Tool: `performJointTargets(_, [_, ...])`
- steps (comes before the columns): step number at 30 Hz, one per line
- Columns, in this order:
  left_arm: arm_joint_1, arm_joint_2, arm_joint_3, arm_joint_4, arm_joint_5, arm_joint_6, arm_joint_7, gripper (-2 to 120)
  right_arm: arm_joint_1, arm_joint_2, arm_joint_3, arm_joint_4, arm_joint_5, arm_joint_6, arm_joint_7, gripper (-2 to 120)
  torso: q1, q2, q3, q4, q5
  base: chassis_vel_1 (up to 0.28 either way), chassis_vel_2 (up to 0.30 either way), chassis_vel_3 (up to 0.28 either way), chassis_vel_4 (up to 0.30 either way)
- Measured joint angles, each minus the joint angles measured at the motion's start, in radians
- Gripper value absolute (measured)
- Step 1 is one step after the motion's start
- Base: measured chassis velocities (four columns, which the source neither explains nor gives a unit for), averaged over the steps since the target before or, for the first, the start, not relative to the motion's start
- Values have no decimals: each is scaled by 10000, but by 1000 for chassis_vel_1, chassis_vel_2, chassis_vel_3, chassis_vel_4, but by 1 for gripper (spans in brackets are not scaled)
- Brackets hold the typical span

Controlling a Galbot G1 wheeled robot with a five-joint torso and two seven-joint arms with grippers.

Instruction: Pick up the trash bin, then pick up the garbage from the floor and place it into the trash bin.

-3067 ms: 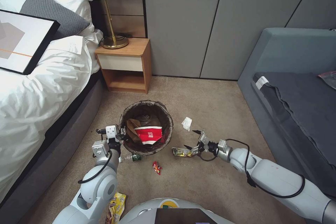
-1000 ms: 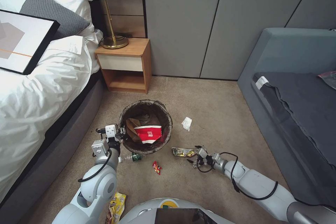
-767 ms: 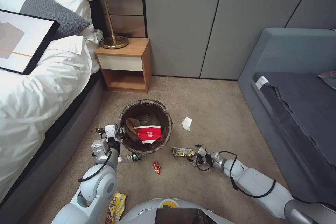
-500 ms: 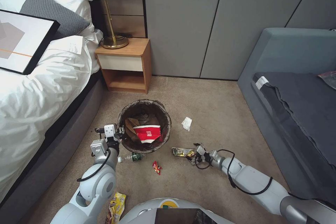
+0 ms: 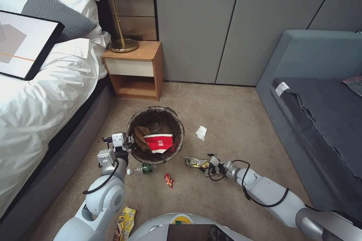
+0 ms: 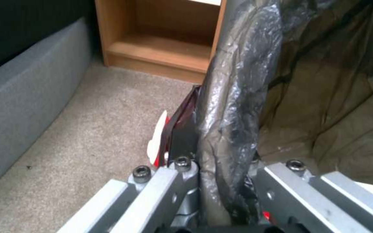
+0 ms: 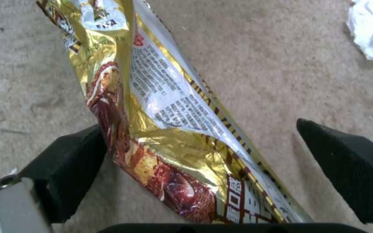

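Down at the robot's feet a yellow snack bag [image 5: 125, 223] lay on the carpet [image 5: 233, 120], and a little further out a tiny red wrapper [image 5: 169, 180] and a green-labelled bottle [image 5: 143, 168] waited too. Just beyond them the right tool [image 5: 209, 162] had dropped from a raised hover three seconds before to floor level and crept leftward onto the gold candy wrapper [image 5: 196, 162]; in the right wrist view its black fingers [image 7: 65, 168] stood spread on either side of the wrapper's near end, the left one touching it, the other apart, so nothing was pinched yet. I judged that only the squeeze was wanting. The left tool [image 5: 126, 144] had stayed clamped on the liner-wrapped rim of the trash bin [image 5: 177, 128], which had barely shifted and already held a red-and-white paper cup [image 5: 159, 144] and tan paper [image 5: 142, 135]. Further off, a white tissue wad [image 5: 201, 133] lay untouched near the bin.
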Motion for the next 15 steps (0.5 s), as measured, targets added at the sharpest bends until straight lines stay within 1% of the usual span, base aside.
performJointTargets(1, [-12, 4, 2, 8, -5, 0, -1, 4, 6, 30, -5, -21, -13, 0, 0, 96, 0, 0, 0, 0, 0, 0, 0, 0, 0])
performJointTargets(2, [-12, 4, 2, 8, -5, 0, -1, 4, 6, 30, -5, -21, -13, 0, 0, 96, 0, 0, 0, 0, 0, 0, 0, 0, 0])
performJointTargets(4, [-39, 5, 9, 26, -12, 0, -7, 4, 18, 97, -11, -61, -48, 4, 0, 86, 0, 0, 0, 0, 0, 0, 0, 0, 0])
performJointTargets(5, [-39, 5, 9, 26, -12, 0, -7, 4, 18, 97, -11, -61, -48, 4, 0, 86, 0, 0, 0, 0, 0, 0, 0, 0, 0])
performJointTargets(6, [-55, 9, 14, 30, -24, 0, -12, 4, 26, 144, -14, -80, -73, 11, 4, 79, 0, 0, 0, 0, 0, 0, 0, 0, 0])
performJointTargets(8, [-70, 30, 12, 42, -41, -1, -18, 4, 49, 178, -22, -94, -101, 45, 7, 70, 0, 0, 0, 0, 0, 0, 0, 0, 0])
performJointTargets(9, [-70, 30, 12, 42, -41, -1, -18, 4, 49, 178, -22, -94, -101, 45, 7, 70, 0, 0, 0, 0, 0, 0, 0, 0, 0])
performJointTargets(11, [-81, 54, 6, 56, -62, 0, -23, 4, 67, 171, -30, -77, -124, 82, 6, 61, 0, 0, 0, 0, 0, 0, 0, 0, 0])
performJointTargets(12, [-81, 54, 6, 56, -62, 0, -23, 4, 67, 171, -30, -77, -124, 82, 6, 61, 0, 0, 0, 0, 0, 0, 0, 0, 0])
performJointTargets(15, [-113, 60, 14, 80, -72, -1, -31, 4, 98, 135, -37, -40, -131, 84, 30, 47, 0, 0, 0, 0, 0, 0, 0, 0, 0])
